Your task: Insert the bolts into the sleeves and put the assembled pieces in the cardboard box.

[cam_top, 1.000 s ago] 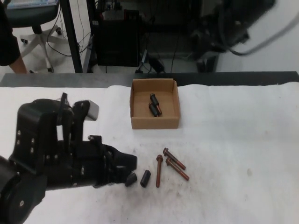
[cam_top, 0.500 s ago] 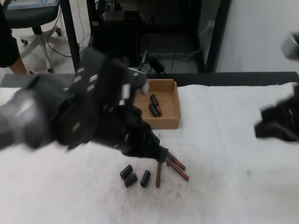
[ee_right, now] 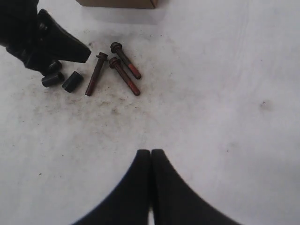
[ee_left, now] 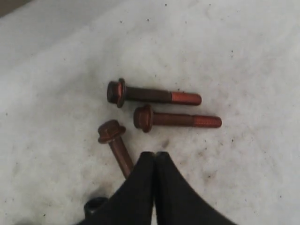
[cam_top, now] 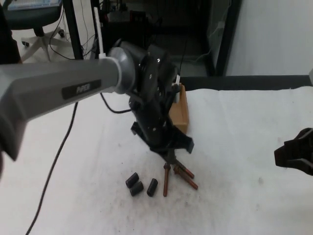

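Note:
Three rust-red bolts (cam_top: pixel 166 179) (ee_left: pixel 152 93) (ee_right: pixel 96 74) lie side by side on the white cloth. Three short black sleeves (cam_top: pixel 137 188) (ee_right: pixel 72 80) lie loose just left of them. My left gripper (cam_top: pixel 170 157) (ee_left: pixel 154 154) is shut and empty, its tips pointing down just above the bolt heads; one bolt (ee_left: pixel 117 145) runs under them. At the bench's right edge my right gripper (cam_top: pixel 293 155) (ee_right: pixel 151 152) is shut and empty, well clear of the bolts. The cardboard box (cam_top: pixel 179 111) (ee_right: pixel 117 3) stands behind the left arm, mostly hidden by it.
The left arm's grey link (cam_top: pixel 63 88) crosses the bench from the left edge, with a black cable (cam_top: pixel 54 161) hanging beneath it. The dark bench edge (cam_top: pixel 254 81) runs along the back. Open white cloth (cam_top: pixel 244 196) lies between the bolts and my right gripper.
The left arm swung up from the front left and across to the middle, bringing its gripper over the bolts and covering the box. The right gripper dropped slightly at the right edge.

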